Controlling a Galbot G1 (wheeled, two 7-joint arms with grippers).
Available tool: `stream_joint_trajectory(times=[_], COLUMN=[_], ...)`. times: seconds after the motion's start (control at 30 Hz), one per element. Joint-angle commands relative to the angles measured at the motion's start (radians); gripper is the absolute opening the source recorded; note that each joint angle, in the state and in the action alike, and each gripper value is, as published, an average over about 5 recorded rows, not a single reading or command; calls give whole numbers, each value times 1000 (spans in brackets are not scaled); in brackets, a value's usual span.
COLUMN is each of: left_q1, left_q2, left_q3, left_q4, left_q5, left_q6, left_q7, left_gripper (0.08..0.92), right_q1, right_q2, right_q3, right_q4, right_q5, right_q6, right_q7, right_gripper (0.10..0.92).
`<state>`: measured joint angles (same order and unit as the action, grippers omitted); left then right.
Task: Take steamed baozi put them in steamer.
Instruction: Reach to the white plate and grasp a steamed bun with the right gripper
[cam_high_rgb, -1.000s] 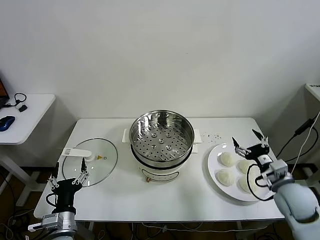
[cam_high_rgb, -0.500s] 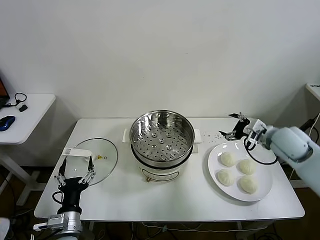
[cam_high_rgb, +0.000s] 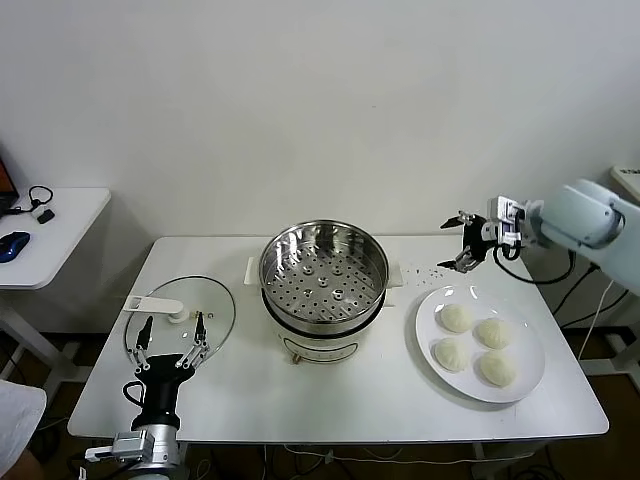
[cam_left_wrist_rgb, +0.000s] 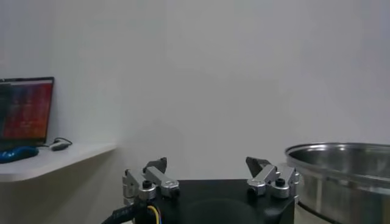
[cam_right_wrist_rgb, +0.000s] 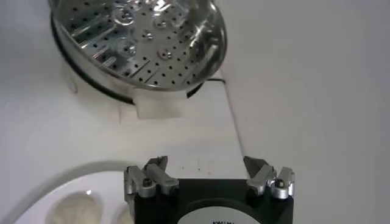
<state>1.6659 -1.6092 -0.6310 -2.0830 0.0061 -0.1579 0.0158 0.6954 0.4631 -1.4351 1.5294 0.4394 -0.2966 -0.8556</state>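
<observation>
The shiny steamer (cam_high_rgb: 323, 275) stands mid-table with its perforated tray bare; it also shows in the right wrist view (cam_right_wrist_rgb: 140, 42) and the left wrist view (cam_left_wrist_rgb: 341, 173). Several cream-white baozi (cam_high_rgb: 456, 318) lie on a round white plate (cam_high_rgb: 528, 385) to its right. My right gripper (cam_high_rgb: 458, 243) hovers open and holding nothing above the table just beyond the plate's far edge, between plate and steamer; its wrist view (cam_right_wrist_rgb: 206, 161) shows one baozi (cam_right_wrist_rgb: 73, 210) below. My left gripper (cam_high_rgb: 172, 325) stands open over the near edge of the glass lid, fingers forward (cam_left_wrist_rgb: 207, 163).
A flat glass lid (cam_high_rgb: 185, 305) with a white handle lies left of the steamer. A white side table (cam_high_rgb: 60, 215) with a mouse and a laptop (cam_left_wrist_rgb: 24, 109) stands beyond the table's left end. A wall is close behind.
My right gripper has risen from over the plate and swung back to beyond the plate's far edge, still open. My left gripper has shifted slightly right, toward the lid.
</observation>
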Motion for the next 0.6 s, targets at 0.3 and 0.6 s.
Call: stream_joint_trajectory(times=[0.3,0.6], left_q1=[1,-11], left_q2=[-3,-15], left_q3=[35,28], left_q4=[9,33], left_q5=[26,32], left_q6=[-22,-25], left_q7=[0,0], left_gripper=[823,823], right_q1=[204,-86], right_q2=[69,105], right_q3=[-498,-263], right_q4=[-149,-243], right_q5=[22,-13], right_q6=[94,97], right_q7=[-139,-124], right_gripper=[823,823])
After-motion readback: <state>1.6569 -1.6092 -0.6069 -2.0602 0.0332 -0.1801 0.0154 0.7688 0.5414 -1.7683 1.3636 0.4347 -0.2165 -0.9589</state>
